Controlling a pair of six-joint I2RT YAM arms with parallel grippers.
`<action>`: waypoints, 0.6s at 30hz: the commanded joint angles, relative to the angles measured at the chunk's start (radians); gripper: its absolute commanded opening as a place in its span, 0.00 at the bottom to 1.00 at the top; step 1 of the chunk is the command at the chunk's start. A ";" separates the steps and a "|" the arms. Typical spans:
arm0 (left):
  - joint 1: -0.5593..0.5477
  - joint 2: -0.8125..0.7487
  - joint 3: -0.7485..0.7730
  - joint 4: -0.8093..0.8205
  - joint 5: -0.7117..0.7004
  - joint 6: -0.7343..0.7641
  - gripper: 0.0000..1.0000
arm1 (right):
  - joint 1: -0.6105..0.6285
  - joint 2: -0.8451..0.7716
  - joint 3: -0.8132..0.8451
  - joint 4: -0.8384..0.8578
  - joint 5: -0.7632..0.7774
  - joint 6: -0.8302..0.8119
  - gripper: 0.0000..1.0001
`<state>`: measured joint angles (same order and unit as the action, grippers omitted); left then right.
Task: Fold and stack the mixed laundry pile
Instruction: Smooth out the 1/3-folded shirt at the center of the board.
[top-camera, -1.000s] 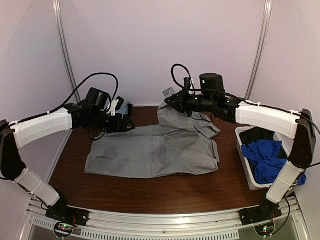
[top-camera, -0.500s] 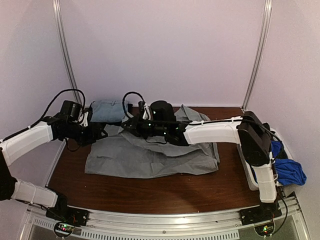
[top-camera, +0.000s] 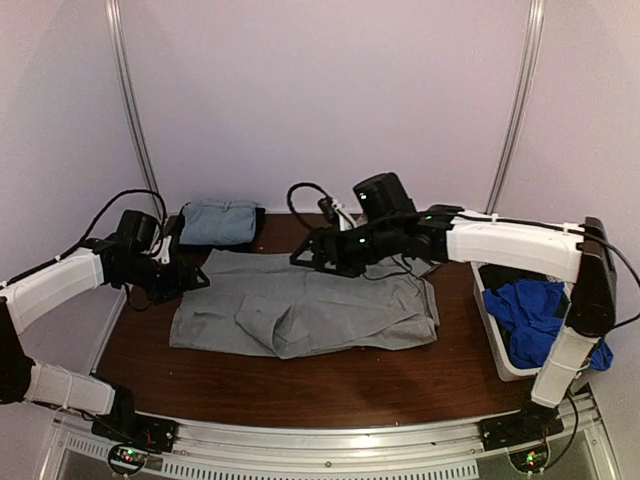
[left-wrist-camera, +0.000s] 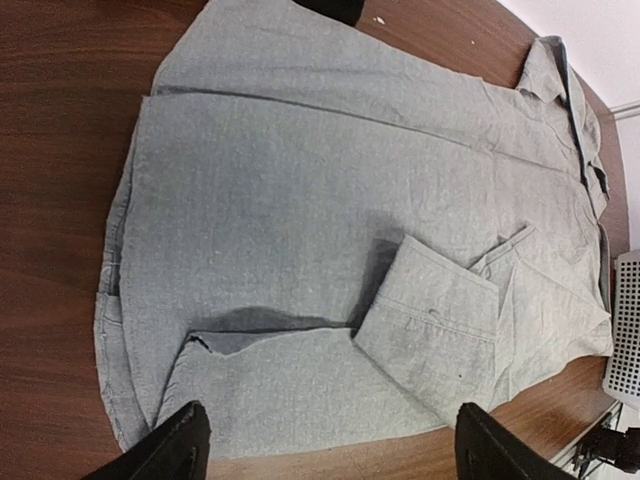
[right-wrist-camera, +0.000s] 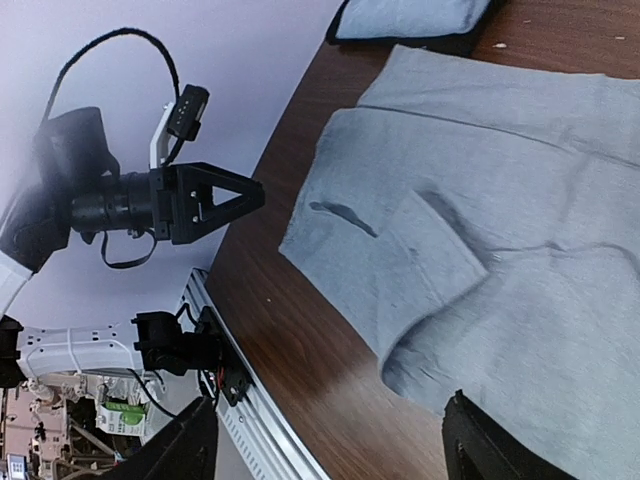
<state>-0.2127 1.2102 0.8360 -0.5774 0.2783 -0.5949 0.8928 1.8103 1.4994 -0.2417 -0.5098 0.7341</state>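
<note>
A light grey shirt lies spread flat on the brown table; its lower part and one sleeve are folded over onto it. My left gripper hovers at the shirt's left edge, open, nothing between its fingertips. The left wrist view looks down on the shirt. My right gripper hangs open above the shirt's upper middle, empty in its wrist view with the shirt below. A royal-blue piece and a dark piece lie in the bin.
A white plastic bin stands at the table's right edge. A folded light blue-grey garment rests on a dark piece at the back left. The metal rail with both arm bases runs along the near edge.
My right gripper has opened and let go of the shirt's sleeve, which now lies folded over the shirt; that arm has moved lower and toward the near edge. The left gripper opened slightly wider.
</note>
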 joint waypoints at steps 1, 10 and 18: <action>0.001 0.042 -0.010 0.032 0.076 0.060 0.84 | -0.136 -0.285 -0.237 -0.305 0.088 -0.122 0.76; -0.271 0.353 0.303 -0.061 -0.108 0.073 0.79 | -0.266 -0.375 -0.418 -0.458 0.124 -0.156 0.70; -0.486 0.688 0.662 -0.260 -0.263 0.060 0.97 | -0.321 -0.239 -0.376 -0.456 0.132 -0.192 0.66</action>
<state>-0.6216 1.7874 1.3880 -0.7147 0.1097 -0.5373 0.5995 1.5246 1.0840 -0.6872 -0.4034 0.5785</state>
